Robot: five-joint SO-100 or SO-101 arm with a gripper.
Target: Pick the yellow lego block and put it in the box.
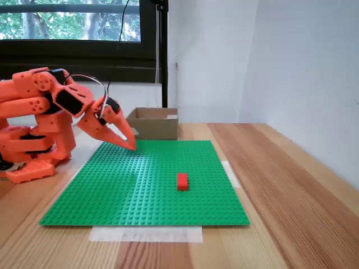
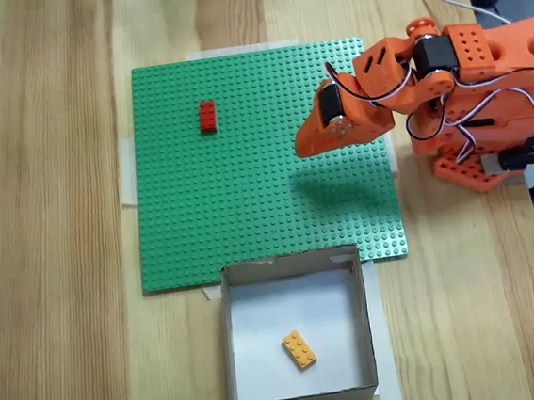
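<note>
— Inside the box (image 2: 290,266), what is lying there?
— The yellow lego block (image 2: 299,349), resting on its floor.
— And the gripper (image 1: 132,145)?
— It is hanging over the green baseplate (image 1: 146,185), its left far part in a fixed view, fingers closed together, gripping nothing. The red brick (image 1: 182,181) is sitting apart.

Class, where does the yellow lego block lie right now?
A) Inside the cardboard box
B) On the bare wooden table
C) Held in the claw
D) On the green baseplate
A: the top-down fixed view shows the yellow lego block lying on the floor of the box.
</note>
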